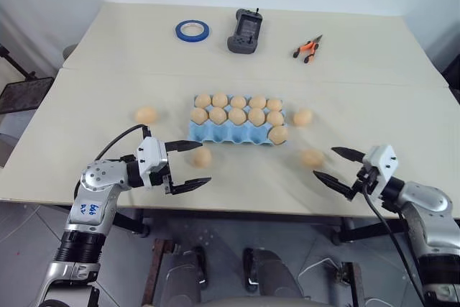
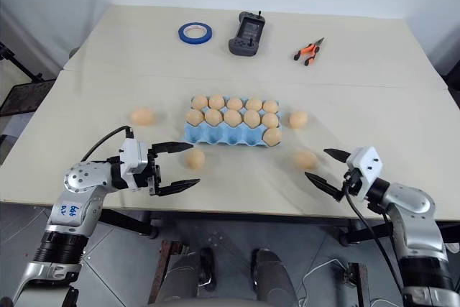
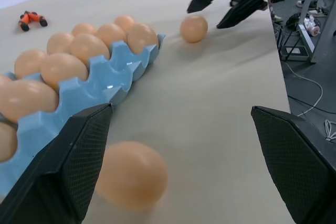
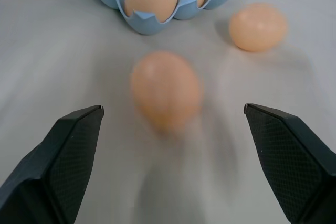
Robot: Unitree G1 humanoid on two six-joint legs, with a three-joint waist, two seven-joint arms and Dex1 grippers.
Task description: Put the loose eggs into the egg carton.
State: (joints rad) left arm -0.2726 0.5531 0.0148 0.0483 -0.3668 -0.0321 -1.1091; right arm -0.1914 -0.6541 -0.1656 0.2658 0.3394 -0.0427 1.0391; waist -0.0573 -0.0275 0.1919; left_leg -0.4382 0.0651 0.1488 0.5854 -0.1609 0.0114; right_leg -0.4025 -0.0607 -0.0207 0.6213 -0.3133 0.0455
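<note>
Lying on the table (image 1: 86,106): 4 loose eggs (image 1: 202,157) around the egg carton (image 1: 215,134) | left gripper (image 1: 188,165) spread wide, empty, beside 1 egg | right gripper (image 1: 339,165) spread wide, empty, facing another egg (image 1: 311,157)

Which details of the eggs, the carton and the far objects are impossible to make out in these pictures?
- Egg carton, left wrist view: its near part is cut off by the picture edge and hidden by the left pincer's finger.
- Loose egg, right wrist view: blurred, surface unreadable.
- Dark handheld device, left eye view: screen and buttons too small to read.
- Orange-handled pliers: exact jaw shape too small to make out.
</note>
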